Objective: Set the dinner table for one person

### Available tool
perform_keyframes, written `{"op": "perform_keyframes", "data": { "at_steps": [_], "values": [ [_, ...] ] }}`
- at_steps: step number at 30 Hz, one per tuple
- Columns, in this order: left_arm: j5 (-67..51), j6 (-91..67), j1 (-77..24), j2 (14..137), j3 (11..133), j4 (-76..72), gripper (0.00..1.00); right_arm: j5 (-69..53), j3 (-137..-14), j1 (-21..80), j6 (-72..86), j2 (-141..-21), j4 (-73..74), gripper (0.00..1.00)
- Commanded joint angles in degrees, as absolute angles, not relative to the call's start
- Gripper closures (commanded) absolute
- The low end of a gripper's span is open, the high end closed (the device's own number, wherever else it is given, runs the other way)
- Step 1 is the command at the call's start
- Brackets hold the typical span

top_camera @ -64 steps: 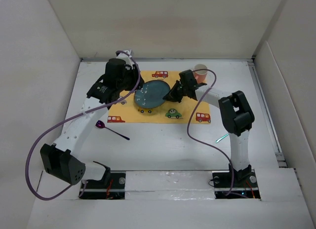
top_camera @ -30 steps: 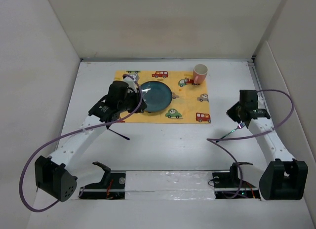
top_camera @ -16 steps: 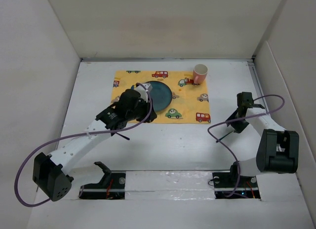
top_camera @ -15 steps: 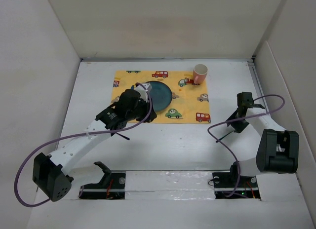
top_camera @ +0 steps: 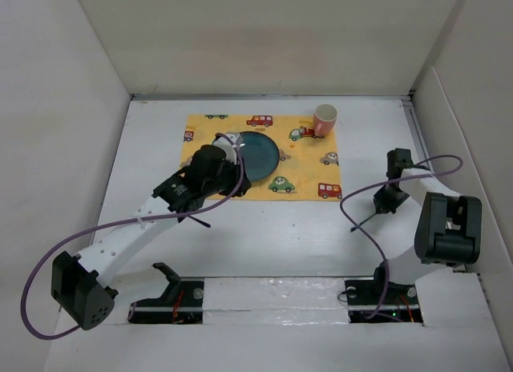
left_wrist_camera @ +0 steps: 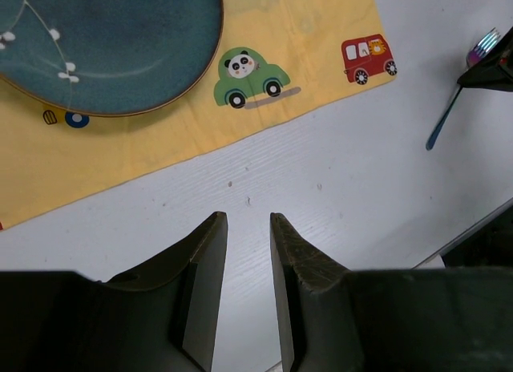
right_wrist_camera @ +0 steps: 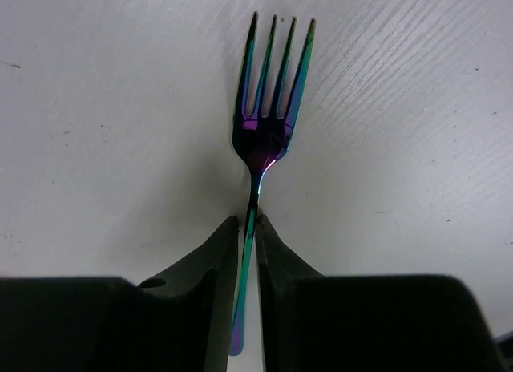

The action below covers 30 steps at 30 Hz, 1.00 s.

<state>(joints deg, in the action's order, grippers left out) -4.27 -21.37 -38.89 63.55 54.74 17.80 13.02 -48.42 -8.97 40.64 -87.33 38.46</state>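
1. My right hand grips the handle of the iridescent metal fork, which lies on the large white matte desk.
2. My left hand, narrowly parted and empty, hangs over the desk.
3. Beyond it, the yellow car-print cloth placemat carries the dark blue round plate.

The large flat white rectangular matte tabletop lies level across the floor of the enclosure, closed in by plain white panels on its left, far and right sides. Close up, its surface shows fine streaked grain and small dark specks.
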Motion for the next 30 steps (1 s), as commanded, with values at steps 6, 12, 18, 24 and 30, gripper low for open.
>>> {"op": "perform_keyframes", "data": {
  "at_steps": [6, 12, 18, 24, 30],
  "values": [
    [-0.6, -20.0, -39.2, 61.8, 58.6, 17.1, 0.74, 15.9, -52.4, -4.8, 41.9, -86.0, 39.9, 1.0],
    [6.2, -18.3, -38.1, 63.6, 67.1, 21.1, 0.74, 12.1, -71.3, 11.1, 42.1, -82.7, 41.7, 1.0],
    [5.9, -20.5, -36.0, 64.0, 75.7, 24.0, 0.74, 11.9, -99.9, 30.5, 38.3, -103.1, 46.4, 1.0],
    [8.5, -23.9, -36.0, 60.4, 77.1, 25.3, 0.71, 9.6, -130.5, 40.6, 35.2, -122.8, 47.8, 1.0],
    [12.4, -26.7, -35.5, 54.8, 76.0, 27.8, 0.71, 3.3, -140.6, 44.1, 38.7, -134.7, 37.8, 1.0]
  ]
}}
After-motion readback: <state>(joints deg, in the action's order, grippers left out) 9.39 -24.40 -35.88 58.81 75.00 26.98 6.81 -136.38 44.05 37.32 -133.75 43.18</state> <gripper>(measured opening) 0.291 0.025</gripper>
